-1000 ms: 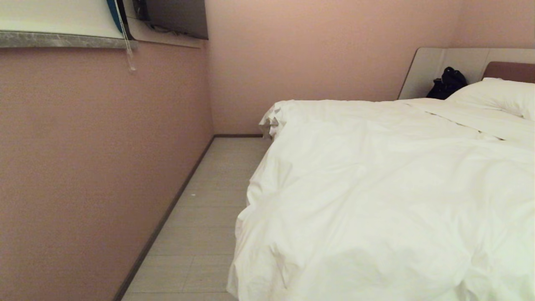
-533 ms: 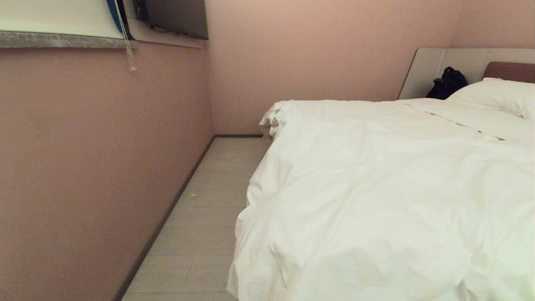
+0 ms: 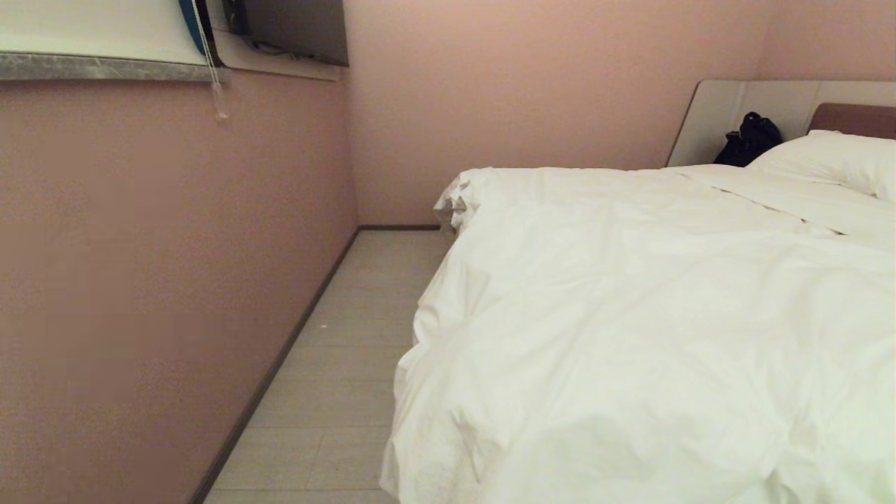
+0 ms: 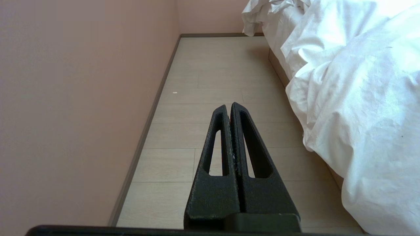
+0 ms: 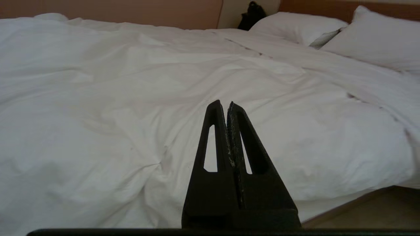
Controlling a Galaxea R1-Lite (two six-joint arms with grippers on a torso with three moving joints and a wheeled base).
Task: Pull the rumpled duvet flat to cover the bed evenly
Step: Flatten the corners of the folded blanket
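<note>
Across the right half of the head view, the duvet point(image 3: 651, 315) is lying puffy and wrinkled over the bed point(image 4: 277, 70), spilling down its side toward the floor point(image 3: 336, 378). At the upper middle of that view one corner is sitting bunched up, so the cover is not looking even yet. Two pillows point(image 5: 331, 36) are resting at the upper right of the right wrist view, next to a black bag point(image 3: 749, 140) by the headboard point(image 3: 850, 119).

The right gripper point(image 5: 223, 104) is pointing level across the bed with its fingers pressed together, pinching nothing. It is probably lining up for a spot to grab, and it will need to spread first.

The left gripper point(image 4: 228, 105) is also squeezed together and empty, pointing at the floor between the pink wall point(image 3: 161, 266) and the bed, likely just waiting.
</note>
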